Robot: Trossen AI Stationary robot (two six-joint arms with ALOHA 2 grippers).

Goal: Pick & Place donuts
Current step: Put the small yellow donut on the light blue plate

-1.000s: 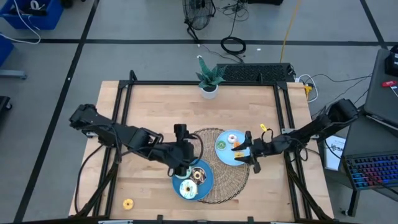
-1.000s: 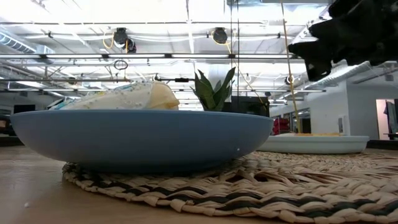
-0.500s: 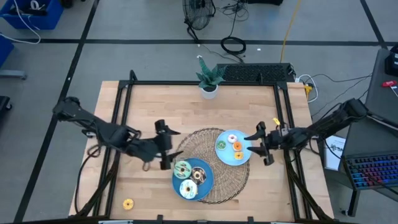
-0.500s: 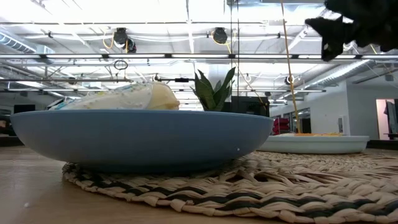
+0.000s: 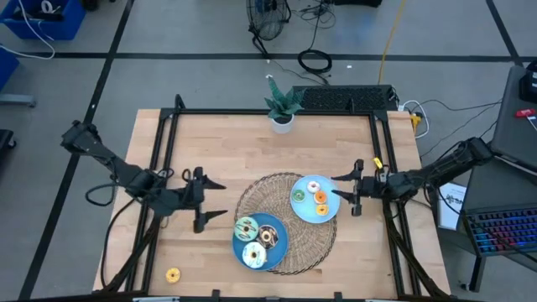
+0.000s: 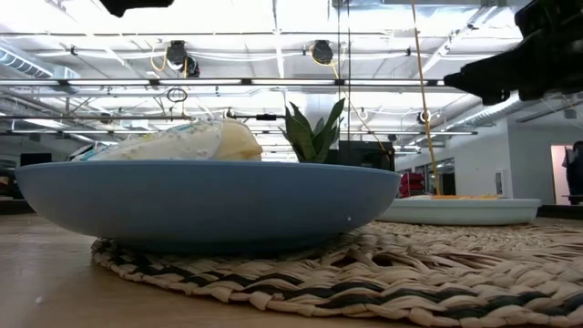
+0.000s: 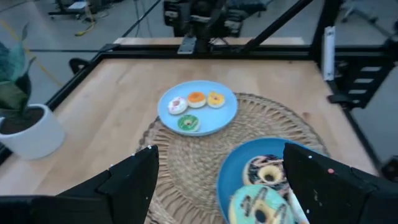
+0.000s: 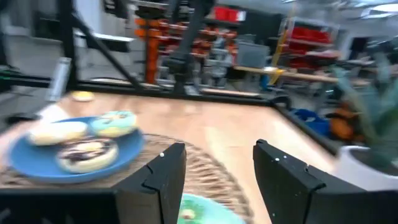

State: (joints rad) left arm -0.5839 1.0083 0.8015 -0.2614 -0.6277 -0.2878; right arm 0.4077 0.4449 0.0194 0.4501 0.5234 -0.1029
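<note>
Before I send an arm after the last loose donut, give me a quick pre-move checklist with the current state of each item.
1. Left pincer open and empty: ok, fingers spread wide, nothing between them.
2. Right pincer empty: ok, partly open beside the light blue plate, holding nothing.
3. Loose target in sight: ok, the yellow donut lies alone on the table near the front left corner.
4. Path from left pincer to that donut: ok, only bare wood between them.
5. Room on the darker blue plate: cannot tell; three donuts already crowd it.
6. Right arm out of the way: ok, it is still moving, but over by the light blue plate.
</note>
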